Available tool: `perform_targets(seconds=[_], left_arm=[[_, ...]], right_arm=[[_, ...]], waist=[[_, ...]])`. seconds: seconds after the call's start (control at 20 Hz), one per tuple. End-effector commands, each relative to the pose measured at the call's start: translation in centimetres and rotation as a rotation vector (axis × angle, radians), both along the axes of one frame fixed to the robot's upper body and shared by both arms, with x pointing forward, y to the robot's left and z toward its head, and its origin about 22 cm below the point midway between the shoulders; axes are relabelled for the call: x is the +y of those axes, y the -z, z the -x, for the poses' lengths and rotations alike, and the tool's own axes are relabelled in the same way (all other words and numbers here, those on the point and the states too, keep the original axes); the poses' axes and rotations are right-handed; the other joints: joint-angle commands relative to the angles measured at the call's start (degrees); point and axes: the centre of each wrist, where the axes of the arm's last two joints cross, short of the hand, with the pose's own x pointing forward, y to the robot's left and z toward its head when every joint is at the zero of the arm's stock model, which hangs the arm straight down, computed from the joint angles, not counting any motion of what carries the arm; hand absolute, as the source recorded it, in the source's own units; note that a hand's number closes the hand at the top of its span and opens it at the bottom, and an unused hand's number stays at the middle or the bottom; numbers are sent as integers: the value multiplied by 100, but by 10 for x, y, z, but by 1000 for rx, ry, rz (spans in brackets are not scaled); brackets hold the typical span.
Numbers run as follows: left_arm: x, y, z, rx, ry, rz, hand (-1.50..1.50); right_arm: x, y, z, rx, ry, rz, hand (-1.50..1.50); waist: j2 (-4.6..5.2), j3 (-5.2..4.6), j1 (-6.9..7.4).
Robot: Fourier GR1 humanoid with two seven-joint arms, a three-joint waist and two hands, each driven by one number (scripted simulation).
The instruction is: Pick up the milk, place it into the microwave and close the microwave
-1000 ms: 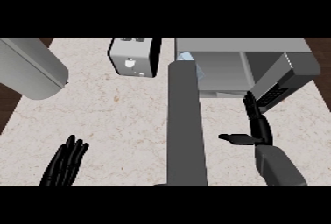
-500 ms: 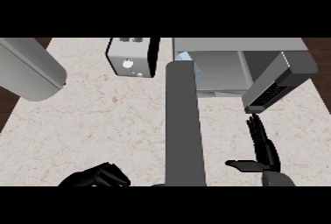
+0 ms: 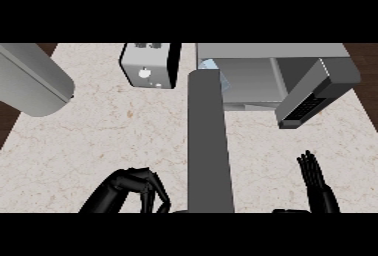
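Note:
The microwave (image 3: 255, 82) stands at the back right with its door (image 3: 317, 92) swung open at the left, toward me. A small pale blue shape (image 3: 210, 64), which may be the milk, shows at the cavity's left front corner, mostly hidden. The door, a long grey bar (image 3: 208, 145), runs from the lower edge up to that corner. My left hand (image 3: 134, 186) is low at the left of the bar, fingers curled, with nothing seen in it. At the lower right my right hand (image 3: 317, 182) is open, fingers pointing up, below the control panel.
A silver toaster (image 3: 151, 65) stands at the back, just left of the microwave. A large grey cylinder (image 3: 29, 80) lies across the upper left corner. The marble counter (image 3: 111, 135) spreads between them and my hands.
My left hand went from open with straight fingers to curled and shifted right toward the bar. My right hand sank from beside the control panel toward the lower edge. The door has not moved.

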Motion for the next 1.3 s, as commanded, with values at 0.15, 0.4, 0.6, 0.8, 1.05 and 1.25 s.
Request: perform_targets(seconds=[0.15, 0.4, 0.6, 0.8, 1.05, 1.25], left_arm=[[-45, 2, -28, 61, 201, -119, 150], [-67, 36, -46, 95, 294, -158, 150], [-106, 44, -51, 9, 317, -243, 150], [-136, 55, -31, 44, 325, -284, 150], [-157, 68, -25, 98, 351, -290, 150], [-162, 67, -45, 149, 280, -321, 150]], right_arm=[[-28, -12, 40, -69, -28, -67, -150], [-43, -27, 56, -93, -27, -48, -150], [-39, -31, 53, -129, -63, -55, -150], [-33, -49, 56, -167, -113, -89, -150], [-33, -70, 40, -224, -211, -124, -150], [-23, -90, 24, -288, -241, -150, -150]], waist=[[8, 5, -52], [18, 2, -42], [30, 6, -95], [20, 1, -174], [49, 2, -365], [83, -1, -609]])
